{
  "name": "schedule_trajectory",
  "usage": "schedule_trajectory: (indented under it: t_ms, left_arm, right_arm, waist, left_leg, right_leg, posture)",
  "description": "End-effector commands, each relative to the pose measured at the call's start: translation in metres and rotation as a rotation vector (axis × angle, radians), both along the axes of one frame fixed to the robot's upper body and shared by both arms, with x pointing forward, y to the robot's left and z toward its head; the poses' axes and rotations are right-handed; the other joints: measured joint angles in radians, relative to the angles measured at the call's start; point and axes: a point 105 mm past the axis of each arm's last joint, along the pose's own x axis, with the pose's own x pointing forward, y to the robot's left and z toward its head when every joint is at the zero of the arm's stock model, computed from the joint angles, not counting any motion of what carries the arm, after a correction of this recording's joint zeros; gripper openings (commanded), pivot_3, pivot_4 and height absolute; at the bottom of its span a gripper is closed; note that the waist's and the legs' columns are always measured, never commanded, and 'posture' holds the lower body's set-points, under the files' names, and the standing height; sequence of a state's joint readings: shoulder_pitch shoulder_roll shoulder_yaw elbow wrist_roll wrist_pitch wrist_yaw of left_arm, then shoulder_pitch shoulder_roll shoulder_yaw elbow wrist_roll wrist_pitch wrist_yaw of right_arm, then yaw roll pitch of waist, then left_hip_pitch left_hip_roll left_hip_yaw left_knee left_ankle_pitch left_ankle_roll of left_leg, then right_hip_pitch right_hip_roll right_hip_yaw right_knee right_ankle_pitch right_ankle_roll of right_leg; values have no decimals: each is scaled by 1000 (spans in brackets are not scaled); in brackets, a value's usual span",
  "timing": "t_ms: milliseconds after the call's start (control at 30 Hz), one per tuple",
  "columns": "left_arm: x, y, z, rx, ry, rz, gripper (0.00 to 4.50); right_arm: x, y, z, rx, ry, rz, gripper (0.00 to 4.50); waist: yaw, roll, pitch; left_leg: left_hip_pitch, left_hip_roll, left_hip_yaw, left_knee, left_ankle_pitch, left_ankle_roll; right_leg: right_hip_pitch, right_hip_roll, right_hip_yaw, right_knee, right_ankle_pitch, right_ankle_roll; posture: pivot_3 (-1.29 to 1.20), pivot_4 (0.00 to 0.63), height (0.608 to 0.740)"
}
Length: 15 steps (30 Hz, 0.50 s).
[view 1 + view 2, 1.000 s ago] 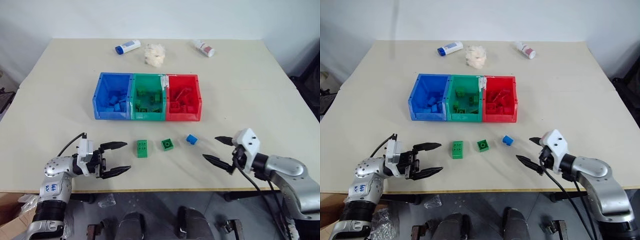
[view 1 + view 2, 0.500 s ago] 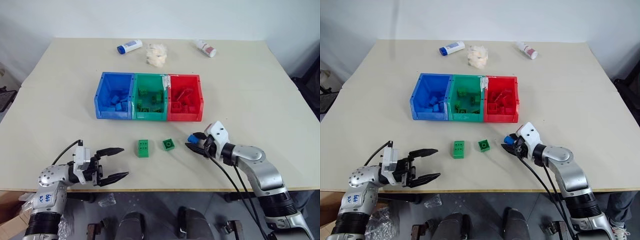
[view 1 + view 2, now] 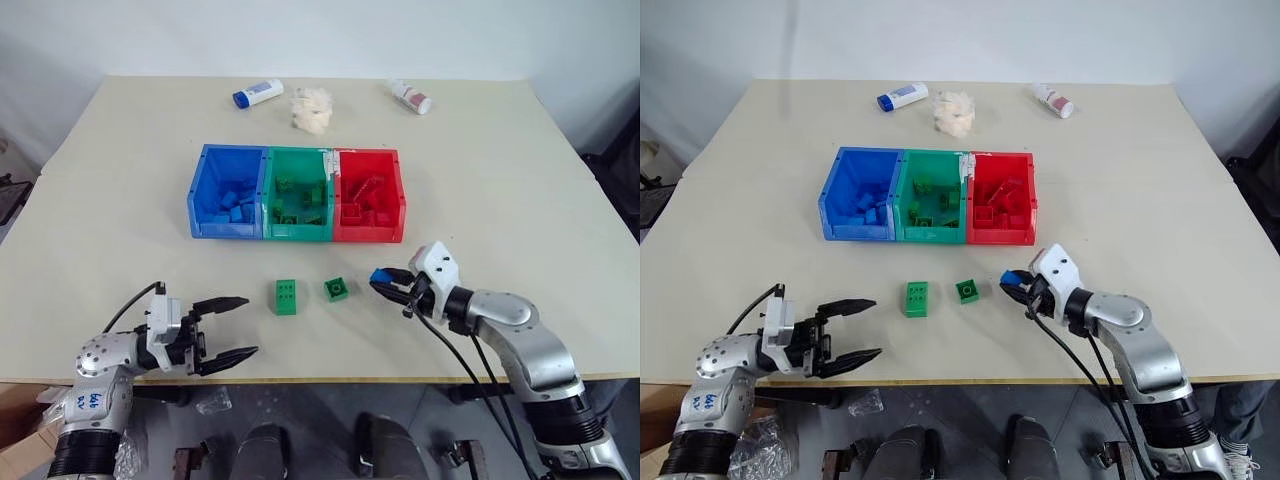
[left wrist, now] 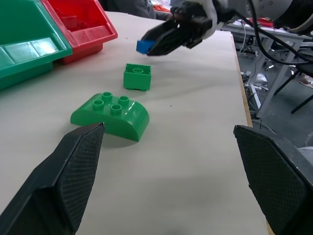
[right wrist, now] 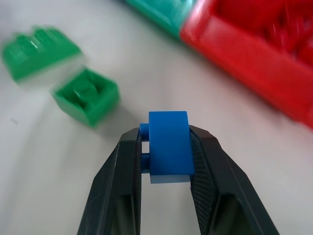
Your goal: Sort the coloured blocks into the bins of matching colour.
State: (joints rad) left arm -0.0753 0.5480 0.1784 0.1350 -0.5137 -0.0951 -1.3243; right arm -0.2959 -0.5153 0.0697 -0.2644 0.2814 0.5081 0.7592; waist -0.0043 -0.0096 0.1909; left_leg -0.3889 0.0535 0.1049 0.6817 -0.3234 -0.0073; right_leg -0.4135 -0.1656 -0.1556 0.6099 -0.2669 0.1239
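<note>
My right gripper (image 3: 385, 282) is shut on a small blue block (image 5: 168, 148), held just above the table in front of the red bin (image 3: 369, 235). Two green blocks lie on the table to its left: a small square one (image 3: 337, 289) and a longer rounded one (image 3: 286, 296). The joined blue bin (image 3: 225, 230), green bin (image 3: 297, 233) and red bin stand mid-table, each with several blocks of its colour inside. My left gripper (image 3: 235, 326) is open near the front left edge, apart from every block, its fingers (image 4: 73, 171) empty.
Two small white bottles (image 3: 256, 94) (image 3: 409, 96) and a white wad of tissue (image 3: 310, 108) lie at the table's far edge. The table's front edge runs just below both grippers.
My right gripper moved left to the blue block, shut on it and lifted it slightly. The left gripper stayed open in place.
</note>
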Motion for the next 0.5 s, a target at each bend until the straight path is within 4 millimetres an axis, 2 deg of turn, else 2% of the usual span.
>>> schedule_trajectory:
  t_ms: [33, 367, 500]
  left_arm:
    - [1, 0, 4, -19, -19, -8, 4500]
    - [1, 1, 5, -20, -28, -2, 4500]
    - [-1, 3, 4, -19, -30, 13, 4500]
  right_arm:
    - [-5, 10, 19, 23, -53, 46, 916]
    - [6, 59, 40, 72, -108, 158, 916]
    - [15, 89, 51, 98, -136, 231, 916]
  waist:
    - [0, 0, 0]
    - [-9, 0, 0]
    - [-18, 0, 0]
  left_leg:
    - [0, 0, 0, 0, 0, 0]
    - [0, 0, 0, 0, 0, 0]
    - [0, 0, 0, 0, 0, 0]
  right_leg:
    - [0, 0, 0, 0, 0, 0]
    - [0, 0, 0, 0, 0, 0]
    - [0, 0, 0, 0, 0, 0]
  posture:
    - [0, 150, 740]
    - [0, 150, 740]
    - [0, 150, 740]
